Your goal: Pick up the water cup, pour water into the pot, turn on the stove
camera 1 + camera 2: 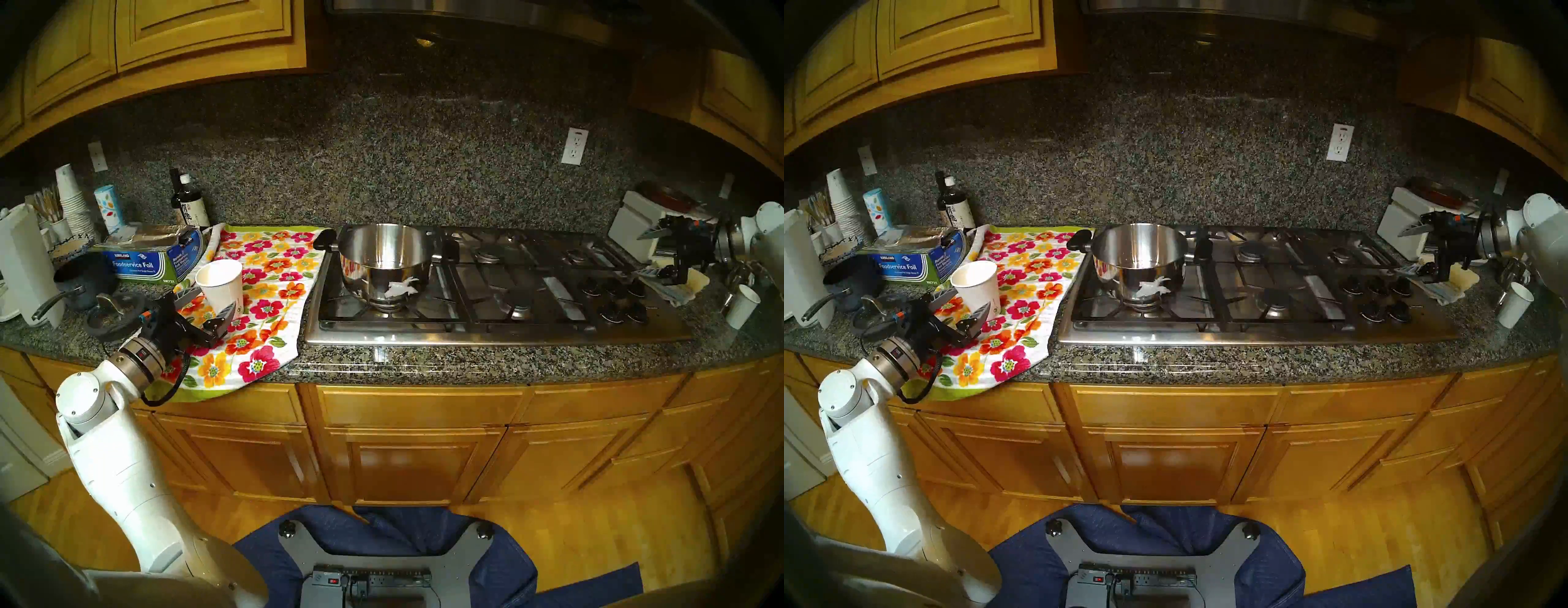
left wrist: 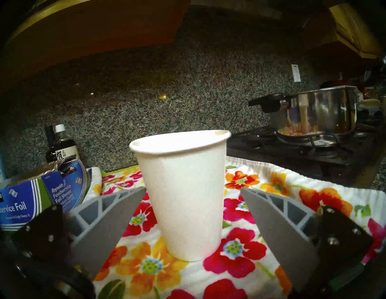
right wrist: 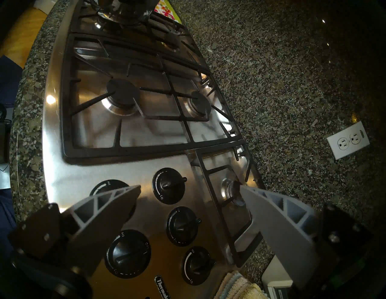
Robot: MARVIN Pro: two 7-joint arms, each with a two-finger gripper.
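The white paper water cup (image 1: 220,284) stands upright on a floral towel (image 1: 263,322), left of the stove. My left gripper (image 1: 208,305) is open, with its fingers on either side of the cup's lower half. In the left wrist view the cup (image 2: 181,192) sits between the grey fingers (image 2: 108,221); the left tip is close to the cup wall and the right one is apart. The steel pot (image 1: 382,250) with black handles sits on the stove's (image 1: 509,327) front left burner. My right gripper (image 1: 651,252) is open and empty, above the black knobs (image 3: 169,185) at the stove's right end.
A foil box (image 1: 140,259), a dark blue saucepan (image 1: 80,284), a dark bottle (image 1: 189,204) and a stack of white cups (image 1: 74,199) crowd the counter behind and left of the left gripper. A smaller white cup (image 1: 742,305) and a white box (image 1: 636,220) stand at the far right.
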